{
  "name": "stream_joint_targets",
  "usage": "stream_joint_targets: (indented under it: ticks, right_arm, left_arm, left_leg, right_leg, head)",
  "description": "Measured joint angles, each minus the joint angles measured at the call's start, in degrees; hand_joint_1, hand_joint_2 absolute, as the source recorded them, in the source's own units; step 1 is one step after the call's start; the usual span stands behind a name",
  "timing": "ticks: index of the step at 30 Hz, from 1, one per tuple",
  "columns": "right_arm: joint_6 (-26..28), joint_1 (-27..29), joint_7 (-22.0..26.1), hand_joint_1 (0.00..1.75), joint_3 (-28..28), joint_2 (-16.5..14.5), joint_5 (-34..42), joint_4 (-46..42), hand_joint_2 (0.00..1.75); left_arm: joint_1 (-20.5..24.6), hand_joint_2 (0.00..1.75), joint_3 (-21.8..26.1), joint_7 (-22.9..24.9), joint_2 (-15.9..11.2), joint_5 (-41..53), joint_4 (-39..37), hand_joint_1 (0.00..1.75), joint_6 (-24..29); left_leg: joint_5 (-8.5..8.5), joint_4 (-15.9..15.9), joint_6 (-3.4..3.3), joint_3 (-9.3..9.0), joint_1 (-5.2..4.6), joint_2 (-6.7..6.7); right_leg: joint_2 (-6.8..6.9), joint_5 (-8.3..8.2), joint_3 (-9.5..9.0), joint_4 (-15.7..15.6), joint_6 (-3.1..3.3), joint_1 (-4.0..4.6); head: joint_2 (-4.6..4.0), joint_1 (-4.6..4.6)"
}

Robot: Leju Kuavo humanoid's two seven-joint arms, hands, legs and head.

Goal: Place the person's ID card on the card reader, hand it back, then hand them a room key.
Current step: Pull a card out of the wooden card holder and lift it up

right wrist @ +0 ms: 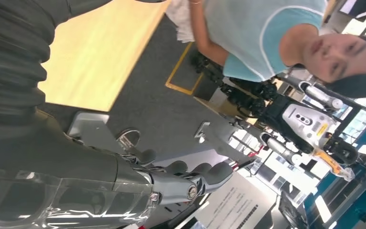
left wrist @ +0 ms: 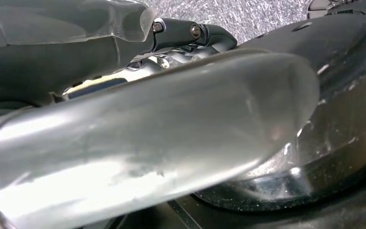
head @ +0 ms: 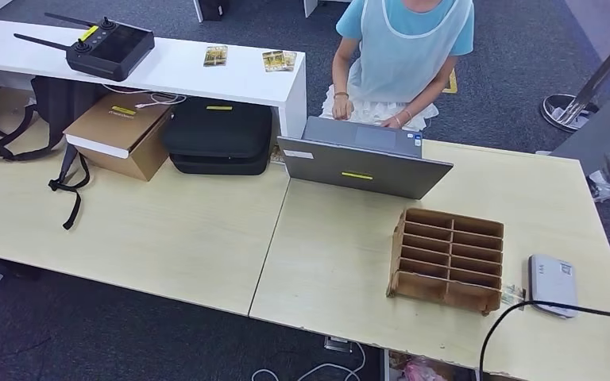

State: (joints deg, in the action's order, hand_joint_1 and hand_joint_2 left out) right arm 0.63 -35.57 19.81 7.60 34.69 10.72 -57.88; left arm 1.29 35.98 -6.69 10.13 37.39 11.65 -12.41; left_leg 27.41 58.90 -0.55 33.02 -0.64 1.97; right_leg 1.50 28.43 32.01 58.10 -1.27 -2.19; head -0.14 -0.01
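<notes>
Right wrist view: empty right hand (right wrist: 181, 179).

A thick translucent grey thumb (left wrist: 162, 138) lies across dark metal fingers (left wrist: 190, 36), speckled grey carpet (left wrist: 248, 16) beyond them.

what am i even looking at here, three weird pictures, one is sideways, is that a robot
Yes, a two-armed humanoid robot. The head view looks down from its body at a wooden desk: a laptop, a slotted wooden card rack, a white card reader. A person sits behind the laptop. The other two come from wrist cameras, so they look turned. The right hand holds nothing, fingers extended. The left hand is seen very close and blurred, so I cannot tell its state.
</notes>
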Motion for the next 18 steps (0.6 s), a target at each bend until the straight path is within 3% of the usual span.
stream_joint_targets:
  ticks: [4, 8, 13, 18]
  right_arm:
    - [-0.70, 17.37, -2.15, 0.00, -8.79, 4.50, -1.85, -14.34, 1.75]
    - [-1.62, 29.65, -3.95, 0.00, -17.31, 5.61, -7.42, -25.06, 1.75]
    - [-2.21, 43.26, -4.97, 0.00, -26.97, 3.96, -22.10, -36.71, 1.75]
    - [-2.78, 51.01, -4.49, 0.00, -33.05, 0.05, -34.34, -44.78, 1.75]
  left_arm:
    - [-0.19, 0.00, 1.14, -0.15, 0.35, -0.25, 0.00, 0.00, 0.66]
    - [-0.22, 0.00, 1.85, -0.15, 0.51, -0.18, 0.00, 0.00, 0.91]
    - [-0.22, 0.00, 2.15, -0.15, 0.62, 0.51, 0.00, 0.00, 1.00]
    - [-0.17, 0.00, 2.20, -0.07, 0.64, 1.33, 0.00, 0.00, 1.00]
  left_leg:
    - [0.09, -0.03, -0.11, 0.15, -0.04, 0.02]
    - [0.11, -0.06, -0.13, 0.13, -0.06, -0.10]
    - [0.11, -0.08, -0.14, 0.15, -0.07, -0.04]
    - [0.11, -0.09, -0.14, 0.09, -0.10, -0.20]
  right_leg:
    - [0.04, 0.08, 0.07, 0.01, -0.11, -0.03]
    - [-0.09, 0.10, 0.17, 0.01, -0.10, -0.04]
    - [-0.02, 0.16, 0.15, 0.02, -0.12, -0.07]
    - [-0.23, 0.16, 0.21, 0.02, -0.13, -0.11]
  head:
    - [-0.01, -0.03]
    - [-0.01, -0.03]
    - [-0.01, -0.03]
    - [-0.01, -0.03]
